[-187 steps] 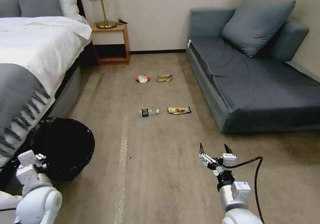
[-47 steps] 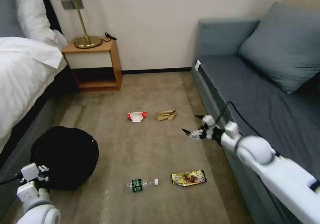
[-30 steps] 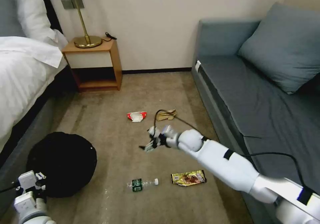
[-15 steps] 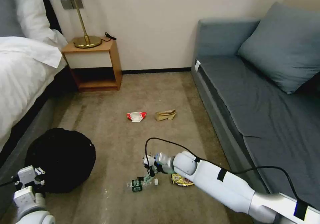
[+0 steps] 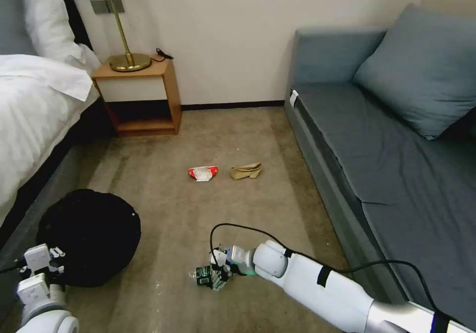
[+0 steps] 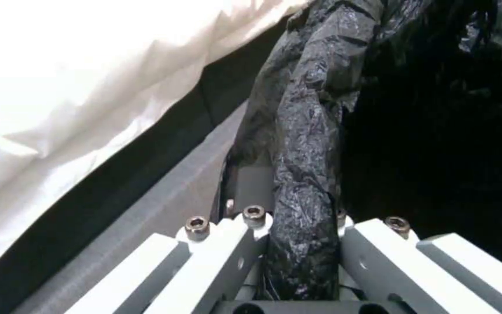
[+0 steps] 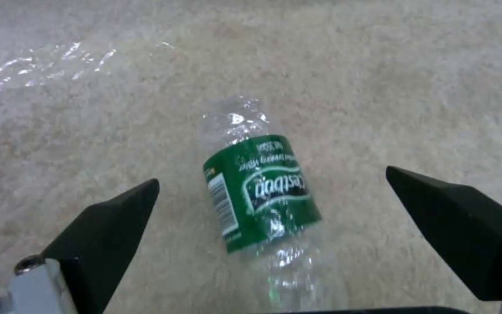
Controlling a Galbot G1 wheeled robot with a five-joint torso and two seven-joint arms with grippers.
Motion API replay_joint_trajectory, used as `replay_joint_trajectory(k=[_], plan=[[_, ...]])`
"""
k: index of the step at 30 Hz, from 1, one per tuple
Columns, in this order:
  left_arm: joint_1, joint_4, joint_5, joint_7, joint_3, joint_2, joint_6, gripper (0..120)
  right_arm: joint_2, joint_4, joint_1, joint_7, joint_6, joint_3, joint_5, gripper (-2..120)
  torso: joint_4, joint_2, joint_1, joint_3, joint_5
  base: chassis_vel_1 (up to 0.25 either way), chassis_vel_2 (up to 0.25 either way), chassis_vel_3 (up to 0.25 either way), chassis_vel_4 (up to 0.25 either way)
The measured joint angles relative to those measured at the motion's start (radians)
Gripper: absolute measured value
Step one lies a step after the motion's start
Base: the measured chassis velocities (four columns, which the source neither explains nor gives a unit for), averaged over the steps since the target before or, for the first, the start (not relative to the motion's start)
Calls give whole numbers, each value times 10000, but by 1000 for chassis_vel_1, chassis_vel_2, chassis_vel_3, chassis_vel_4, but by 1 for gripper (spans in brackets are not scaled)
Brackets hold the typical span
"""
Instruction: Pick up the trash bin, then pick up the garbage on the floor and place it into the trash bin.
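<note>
The bottle (image 7: 262, 196) lies flat on the floor (image 7: 379, 65), at the centre of the right wrist view, its green label facing up and its long axis running roughly from the top of that frame toward the bottom, tilted a little. That axis is what the grasp turns on: the right tool (image 7: 271, 205) has its two dark fingers (image 7: 106, 222) spread wide apart, one on each side of the label, so a closing stroke would cross the bottle's short width, not its length. In the head view the bottle (image 5: 203, 275) sits low and just left of centre, with the right tool (image 5: 218, 273) right at it; whether the fingertips already touch the carpet is hard to judge. Farther up the frame lie the red-and-white wrapper (image 5: 203, 173) and the crumpled paper bag (image 5: 246, 171), well apart from the bottle. The bin (image 5: 88, 234), draped in its black bag, stands at lower left beside the bed (image 5: 29, 125). The left tool (image 6: 303, 244) is clamped on the bag-covered rim of the bin (image 6: 315, 131).
</note>
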Motion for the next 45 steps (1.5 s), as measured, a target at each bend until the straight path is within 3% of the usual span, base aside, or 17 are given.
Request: replay_joint_trajectory(k=[10, 25, 28, 34, 37, 45], plan=[[152, -239, 22, -6, -4, -82, -53, 3, 783, -1465, 40, 8, 542, 251, -877, 100, 1, 0, 0, 0, 1, 0, 0, 0, 0], [136, -240, 34, -12, 33, -111, -86, 3, 1184, -2468, -95, -65, 985, 462, -1470, 96, 0, 0, 0, 0, 0, 0, 0, 0, 0], [160, -239, 34, -12, 27, -116, -120, 3, 1284, -2722, -86, -95, 1099, 558, -1573, 80, 0, 0, 0, 0, 1, 0, 0, 0, 0], [192, -271, 34, -13, 16, -133, -130, 3, 1351, -2764, -99, -116, 1128, 616, -1602, 64, 0, 0, 0, 0, 0, 0, 0, 0, 0], [227, -355, 34, -15, 8, -172, -131, 3, 1358, -2753, -165, -132, 1185, 694, -1650, 48, 0, 0, 0, 0, 1, 0, 0, 0, 0], [296, -468, 42, -16, 4, -221, -131, 3, 1386, -2744, -262, -172, 1377, 998, -1833, 30, 0, 0, 0, 1, 0, 0, 0, 0, 0]])
